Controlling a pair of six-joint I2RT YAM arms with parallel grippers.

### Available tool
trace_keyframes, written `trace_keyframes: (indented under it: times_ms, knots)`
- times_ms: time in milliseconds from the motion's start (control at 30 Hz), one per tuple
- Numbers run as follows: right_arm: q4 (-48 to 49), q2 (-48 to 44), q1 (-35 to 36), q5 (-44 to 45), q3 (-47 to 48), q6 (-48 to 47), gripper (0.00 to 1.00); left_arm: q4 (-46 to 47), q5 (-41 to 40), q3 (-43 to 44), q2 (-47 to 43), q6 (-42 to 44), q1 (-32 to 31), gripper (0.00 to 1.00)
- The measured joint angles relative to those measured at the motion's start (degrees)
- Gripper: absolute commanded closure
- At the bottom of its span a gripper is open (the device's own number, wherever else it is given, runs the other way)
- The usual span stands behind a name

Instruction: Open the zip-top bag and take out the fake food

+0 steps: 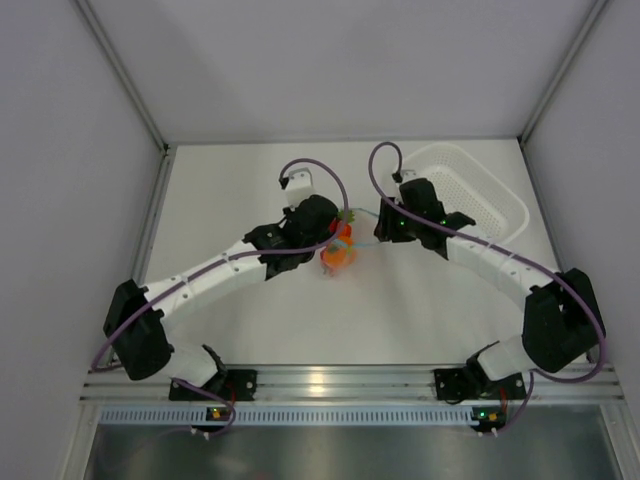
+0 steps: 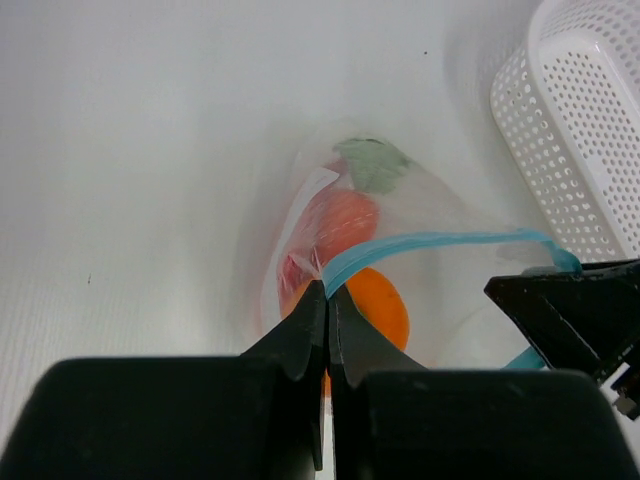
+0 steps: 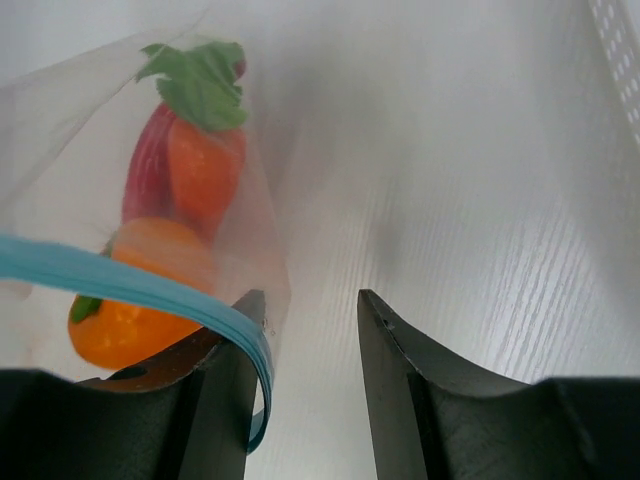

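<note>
My left fingers point(image 2: 308, 335) pinch the bag point(image 2: 445, 205), right fingers point(image 3: 400, 360) spread by its zip point(image 3: 100, 273); it looks open, food point(image 2: 345, 220) inside.

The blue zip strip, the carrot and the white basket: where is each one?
blue zip strip point(image 2: 430, 240): left wrist view, middle of the strip.
toy carrot point(image 3: 205, 165): right wrist view, its orange body.
white perforated basket point(image 2: 580, 130): left wrist view, its side wall.

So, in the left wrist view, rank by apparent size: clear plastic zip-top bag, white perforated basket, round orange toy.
1. clear plastic zip-top bag
2. white perforated basket, cropped by the frame
3. round orange toy, partly hidden
</note>
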Motion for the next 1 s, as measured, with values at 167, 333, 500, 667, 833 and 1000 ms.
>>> trace_keyframes:
  times_ms: [167,333,500,667,833,1000]
  knots:
    - [-4.0,-2.6,2.3,-1.0,3.7,-0.7,0.54,-0.1,-0.2,1.7,2.3,-1.5,0.1,1.0]
    - [-6.8,-5.4,6.3,0.0,6.9,-0.9,0.54,-0.5,-0.2,1.9,3.8,-3.4,-0.2,1.0]
    - [-6.9,-7.8,9.2,1.2,8.4,0.2,0.55,-0.6,-0.5,1.9,3.9,-6.6,-0.5,1.0]
    - [-4.0,-7.9,10.9,1.2,7.5,4.9,0.57,-0.9,-1.7,1.9,3.9,-11.2,-0.6,1.0]
    - [0.8,-3.7,11.0,1.2,6.8,10.8,0.56,-0.9,-3.5,-0.2,2.3,-17.0,-1.3,1.0]
    - [4.4,2.4,12.4,2.0,6.1,16.4,0.54,-0.9,-6.4,-3.5,-0.3,-22.5,-2.3,1.0]
